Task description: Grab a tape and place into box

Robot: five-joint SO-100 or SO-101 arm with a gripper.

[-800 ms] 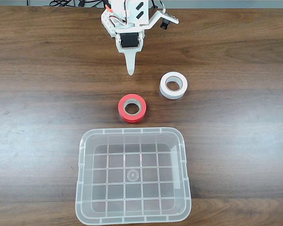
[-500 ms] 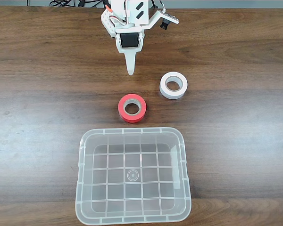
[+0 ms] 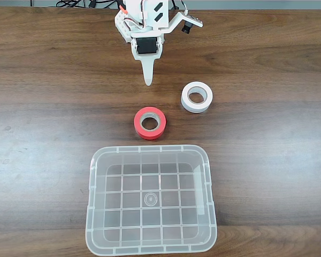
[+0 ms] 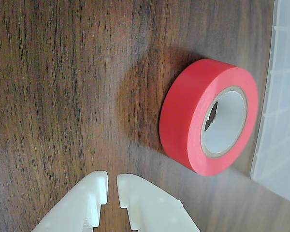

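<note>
The red-orange tape (image 3: 150, 123) lies flat on the wooden table, just above the clear plastic box (image 3: 150, 199) in the fixed view. My white gripper (image 3: 147, 81) hangs near the table's far edge, its tips pointing toward the tape and well short of it. In the wrist view the tape (image 4: 193, 116) fills the right middle, with the box's wall (image 4: 280, 96) at the right edge. There the gripper (image 4: 112, 180) enters from the bottom with its two fingertips nearly together and nothing between them.
A white tape roll (image 3: 197, 97) lies to the right of the red one in the fixed view, a short gap apart. Bare dark wood table (image 3: 43, 134) spreads to both sides of the box.
</note>
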